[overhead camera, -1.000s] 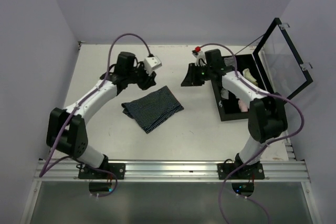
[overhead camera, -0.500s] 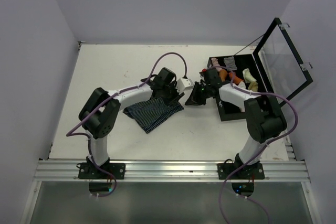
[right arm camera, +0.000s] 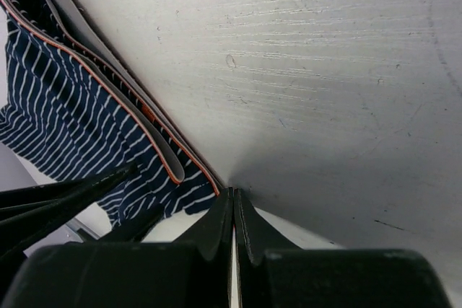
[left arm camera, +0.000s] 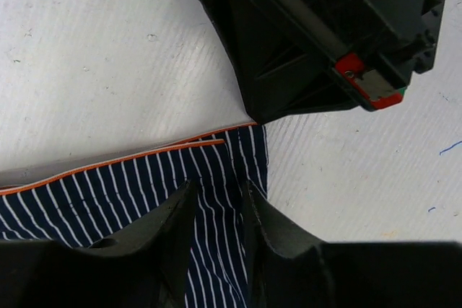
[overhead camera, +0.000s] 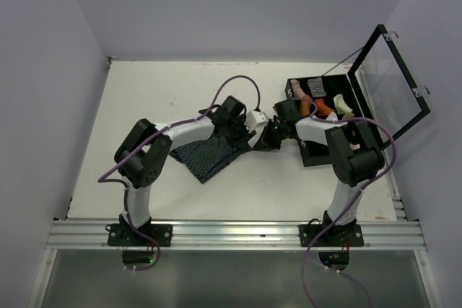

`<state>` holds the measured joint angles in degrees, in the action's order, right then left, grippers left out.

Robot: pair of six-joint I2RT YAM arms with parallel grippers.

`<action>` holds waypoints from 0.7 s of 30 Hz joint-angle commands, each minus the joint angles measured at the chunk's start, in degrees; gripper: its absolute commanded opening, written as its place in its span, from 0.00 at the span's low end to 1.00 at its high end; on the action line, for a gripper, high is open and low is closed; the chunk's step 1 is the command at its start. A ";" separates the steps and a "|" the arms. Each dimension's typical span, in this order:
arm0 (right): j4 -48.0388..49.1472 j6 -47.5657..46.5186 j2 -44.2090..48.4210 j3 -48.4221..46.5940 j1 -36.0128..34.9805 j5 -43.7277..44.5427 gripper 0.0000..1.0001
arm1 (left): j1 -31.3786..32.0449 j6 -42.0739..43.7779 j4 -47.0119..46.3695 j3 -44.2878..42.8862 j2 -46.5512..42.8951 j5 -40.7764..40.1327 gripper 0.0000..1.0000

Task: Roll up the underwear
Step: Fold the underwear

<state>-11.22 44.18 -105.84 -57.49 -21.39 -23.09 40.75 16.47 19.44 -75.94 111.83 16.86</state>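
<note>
White counter (overhead camera: 144, 99). Black box (overhead camera: 317, 161) on its right side, clear lid (overhead camera: 390, 81) standing open, small rolled pieces (overhead camera: 321, 106) in the far end. Left arm (overhead camera: 180, 130) and right arm (overhead camera: 325, 126) both reach in to mid-counter and meet nose to nose.

Underwear (overhead camera: 206, 156), navy with white stripes and orange trim, lies flat and folded at mid-counter, well apart from the box. Its right corner is under the two claws.

Left claw (left arm camera: 216, 196) is low over that corner and released, narrow gap, striped cloth showing between the fingers (left arm camera: 170, 229).

Right claw (right arm camera: 232, 203) is clenched, finger against finger, tips down at the counter just beside the corner's folded edge. Its black body fills the top of the left wrist view.
</note>
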 commanded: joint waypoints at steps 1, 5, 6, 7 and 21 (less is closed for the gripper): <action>1.73 0.90 -0.77 -0.51 -0.23 0.33 0.03 | 0.73 -0.91 -0.63 -2.45 0.58 0.72 0.35; 1.82 0.82 -1.38 -0.43 -0.23 0.07 0.03 | 0.91 -1.00 -0.90 -2.98 1.81 0.28 0.29; 1.56 0.73 -1.47 -0.43 -0.32 0.06 0.03 | 0.91 -1.00 -0.98 -2.98 1.90 0.19 0.27; 1.47 0.64 -1.56 -0.43 -0.23 -0.02 0.03 | 0.91 -0.91 -1.07 -2.90 1.90 -0.07 0.23; 1.03 -0.06 -1.65 -0.60 -0.23 -0.29 0.03 | 0.73 1.64 4.46 -1.67 -6.97 -1.84 0.00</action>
<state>-10.09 44.62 -106.52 -57.49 -21.41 -24.12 41.34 16.71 22.35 -76.82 110.98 15.55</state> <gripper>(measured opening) 0.033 0.005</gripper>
